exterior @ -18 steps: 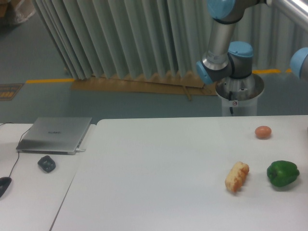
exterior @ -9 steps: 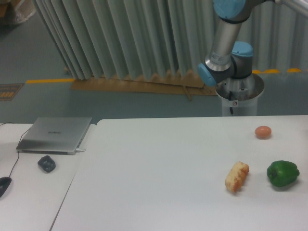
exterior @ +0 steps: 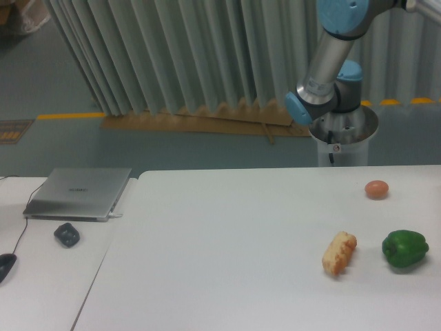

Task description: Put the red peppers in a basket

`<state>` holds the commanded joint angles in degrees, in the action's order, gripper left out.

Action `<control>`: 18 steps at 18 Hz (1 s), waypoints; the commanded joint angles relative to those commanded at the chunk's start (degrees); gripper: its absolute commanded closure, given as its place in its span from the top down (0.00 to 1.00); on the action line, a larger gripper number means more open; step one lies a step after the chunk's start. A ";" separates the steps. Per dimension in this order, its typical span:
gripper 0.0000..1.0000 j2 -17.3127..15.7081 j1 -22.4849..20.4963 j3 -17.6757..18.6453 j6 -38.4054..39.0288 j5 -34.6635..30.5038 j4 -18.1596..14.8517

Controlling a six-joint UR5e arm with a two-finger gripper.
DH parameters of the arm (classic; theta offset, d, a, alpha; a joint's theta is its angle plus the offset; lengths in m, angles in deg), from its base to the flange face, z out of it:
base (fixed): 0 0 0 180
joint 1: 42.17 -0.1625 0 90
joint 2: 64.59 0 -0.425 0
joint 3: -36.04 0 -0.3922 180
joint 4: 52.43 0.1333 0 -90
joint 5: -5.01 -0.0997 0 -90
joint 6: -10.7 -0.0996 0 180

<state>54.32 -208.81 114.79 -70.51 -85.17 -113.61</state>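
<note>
No red pepper and no basket show in this view. Only the arm's base and lower links (exterior: 331, 76) stand behind the table's far right edge; the arm runs up and out of the frame at the top right, and the gripper itself is out of view. A green bell pepper (exterior: 404, 249) lies at the right of the white table (exterior: 227, 255).
A small orange-brown egg-shaped thing (exterior: 376, 189) lies at the far right. A bread roll (exterior: 339, 252) lies left of the green pepper. On the left side table sit a closed laptop (exterior: 79, 193), a dark small object (exterior: 67, 234) and a mouse (exterior: 5, 265).
The arm's upper link has swung to the right and leans more toward the top right corner. Nothing on the table has moved.
</note>
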 joint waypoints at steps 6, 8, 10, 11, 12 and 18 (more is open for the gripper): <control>0.58 0.36 0.08 0.26 0.00 0.00 0.36; 1.00 0.19 0.25 0.44 -0.18 0.00 0.36; 1.00 0.19 0.61 0.88 -0.09 -0.09 0.36; 1.00 0.01 0.61 0.88 -0.09 -0.09 0.36; 1.00 0.01 0.61 0.79 -0.09 -0.09 0.36; 1.00 -2.36 0.87 0.88 0.26 0.44 0.27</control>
<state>51.96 -207.94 115.67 -70.25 -84.73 -113.34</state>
